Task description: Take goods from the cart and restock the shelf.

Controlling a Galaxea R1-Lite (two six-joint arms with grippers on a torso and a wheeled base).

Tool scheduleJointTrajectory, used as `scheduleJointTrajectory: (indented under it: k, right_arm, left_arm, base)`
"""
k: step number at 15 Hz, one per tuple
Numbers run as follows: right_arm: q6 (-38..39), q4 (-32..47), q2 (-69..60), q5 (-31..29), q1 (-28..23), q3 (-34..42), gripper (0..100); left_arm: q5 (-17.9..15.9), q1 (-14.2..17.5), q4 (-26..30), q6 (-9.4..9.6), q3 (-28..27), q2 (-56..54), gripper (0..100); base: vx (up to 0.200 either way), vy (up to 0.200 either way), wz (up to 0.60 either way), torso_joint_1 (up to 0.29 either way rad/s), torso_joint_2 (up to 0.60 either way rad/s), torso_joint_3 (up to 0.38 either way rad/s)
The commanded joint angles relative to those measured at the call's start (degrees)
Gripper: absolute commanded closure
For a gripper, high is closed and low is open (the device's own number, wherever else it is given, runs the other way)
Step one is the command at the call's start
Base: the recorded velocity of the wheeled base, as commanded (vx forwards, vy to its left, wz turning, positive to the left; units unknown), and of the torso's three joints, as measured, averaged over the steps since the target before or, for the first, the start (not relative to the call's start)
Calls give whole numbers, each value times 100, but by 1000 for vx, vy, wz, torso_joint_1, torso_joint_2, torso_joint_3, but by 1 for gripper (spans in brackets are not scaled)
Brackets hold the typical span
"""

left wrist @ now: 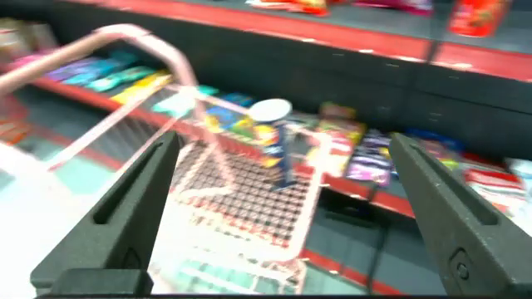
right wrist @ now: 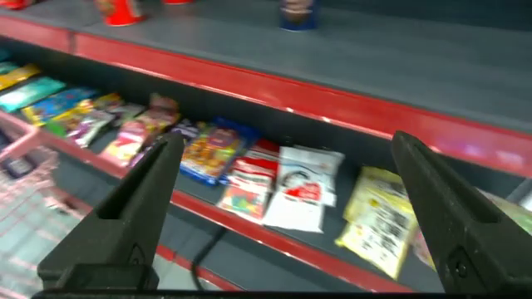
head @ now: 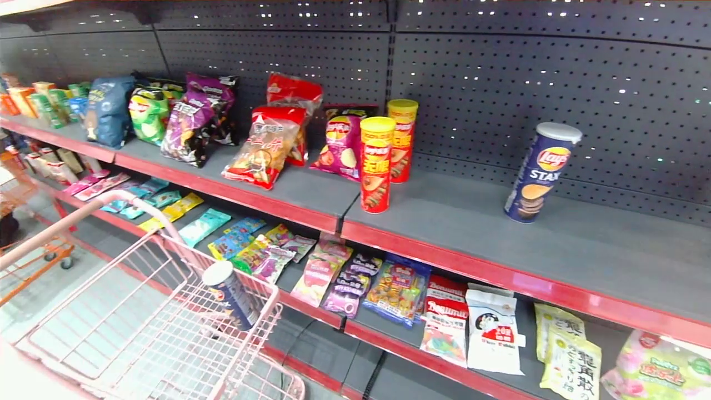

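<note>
Standing in the pink cart (head: 139, 333), in its corner nearest the shelf (head: 555, 244), is one blue can (head: 232, 297) with a white lid. Three cans stand on the upper shelf board: a second blue can (head: 536, 175) alone toward the right, and two red cans (head: 376, 172) with yellow lids, one just behind the other. Left hand (left wrist: 283, 143) and right hand (right wrist: 287, 141) both gape wide, holding nothing.
</note>
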Motion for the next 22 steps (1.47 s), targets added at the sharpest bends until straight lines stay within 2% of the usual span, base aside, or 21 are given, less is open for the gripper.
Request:
scheduleJointTrajectory:
  k: [1,4,8,22]
  right_arm:
    - [-1,0,8,-2,0,2,0]
    - [8,0,8,-11,9,2,0]
    - [61,-9,8,-19,0,11,0]
    - [61,-9,8,-19,0,11,0]
  left_arm:
    - [-5,0,-6,-10,0,5,0]
    - [-5,0,-6,-1,0,5,0]
    - [-5,0,2,-10,0,5,0]
    - [-5,0,2,-1,0,14,0]
  base:
    - [0,0,600,2,-2,-2]
    - [0,0,600,2,-4,2]
    - [0,0,0,-10,18,14]
    - [0,0,0,-144,354,203]
